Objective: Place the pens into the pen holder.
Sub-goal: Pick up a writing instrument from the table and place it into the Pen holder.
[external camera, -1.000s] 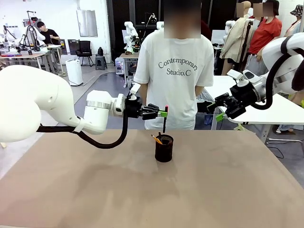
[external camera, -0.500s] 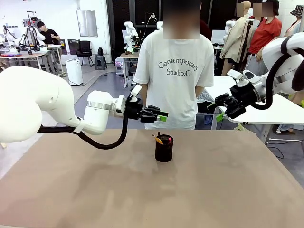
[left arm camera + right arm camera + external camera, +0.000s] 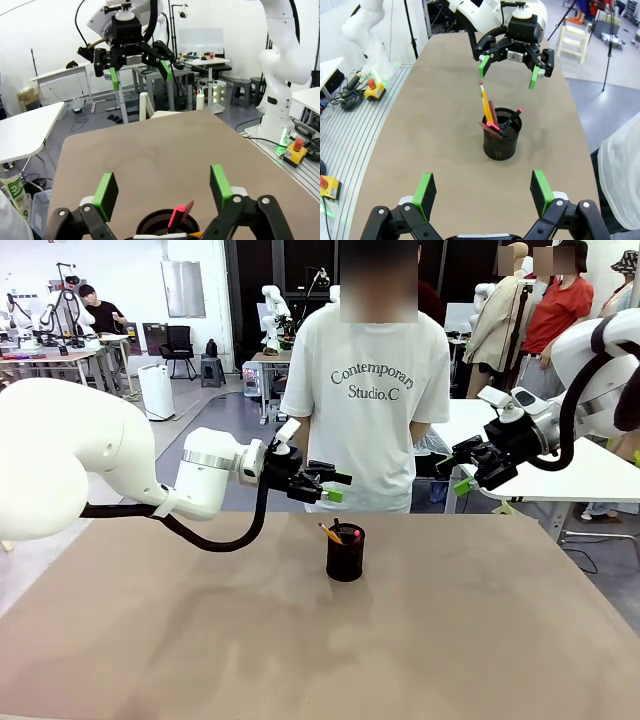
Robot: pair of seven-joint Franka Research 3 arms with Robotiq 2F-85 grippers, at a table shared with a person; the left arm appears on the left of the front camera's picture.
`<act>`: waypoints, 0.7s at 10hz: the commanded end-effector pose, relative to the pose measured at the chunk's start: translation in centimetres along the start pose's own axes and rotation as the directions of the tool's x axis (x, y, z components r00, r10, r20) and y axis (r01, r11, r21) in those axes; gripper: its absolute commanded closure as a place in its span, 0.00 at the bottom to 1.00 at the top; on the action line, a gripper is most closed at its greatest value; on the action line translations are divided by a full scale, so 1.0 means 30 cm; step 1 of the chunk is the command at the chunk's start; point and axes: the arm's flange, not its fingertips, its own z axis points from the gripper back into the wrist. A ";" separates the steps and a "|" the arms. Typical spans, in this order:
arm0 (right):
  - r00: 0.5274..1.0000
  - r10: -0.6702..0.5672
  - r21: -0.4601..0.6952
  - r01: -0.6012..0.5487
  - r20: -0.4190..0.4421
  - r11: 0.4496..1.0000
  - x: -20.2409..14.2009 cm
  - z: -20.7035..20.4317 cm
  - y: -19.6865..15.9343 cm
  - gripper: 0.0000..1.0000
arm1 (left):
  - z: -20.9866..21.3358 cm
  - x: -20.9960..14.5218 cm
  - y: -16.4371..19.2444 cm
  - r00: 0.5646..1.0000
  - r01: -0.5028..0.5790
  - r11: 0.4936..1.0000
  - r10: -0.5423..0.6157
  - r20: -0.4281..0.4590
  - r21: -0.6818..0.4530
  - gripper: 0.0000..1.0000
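- You have a plain brown table point(image 3: 200, 640), rounded at its corners.
- On it stands one black mesh holder point(image 3: 345, 552), near the middle, towards the far edge, upright.

It was a robotics lab or shared workshop. Upper left of the front view had white work tables point(image 3: 60, 352) cluttered with gear and a person seated there. An office chair point(image 3: 180, 345) stood behind. The left wrist view showed a red emergency-stop button point(image 3: 298, 144) at lower right and a metal equipment rack point(image 3: 165, 82) at upper centre.
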 end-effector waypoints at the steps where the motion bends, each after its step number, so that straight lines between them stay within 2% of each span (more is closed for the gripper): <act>1: 1.000 -0.001 -0.003 0.001 0.005 1.000 0.012 0.001 0.000 0.00 | 0.020 0.026 -0.005 0.999 -0.037 0.999 0.037 -0.009 -0.023 0.00; 2: 1.000 -0.001 -0.003 0.001 0.005 1.000 0.012 0.001 0.000 0.00 | 0.029 0.036 -0.021 0.999 -0.039 0.999 0.039 -0.028 -0.006 0.00; 3: 1.000 -0.001 -0.003 0.001 0.005 1.000 0.012 0.001 0.000 0.00 | 0.003 0.001 -0.001 1.000 -0.008 1.000 0.008 -0.003 -0.005 0.00; 7: 1.000 -0.001 -0.003 0.001 0.005 1.000 0.012 0.001 0.000 0.00 | 0.003 0.001 -0.001 1.000 -0.008 1.000 0.008 -0.003 -0.005 0.00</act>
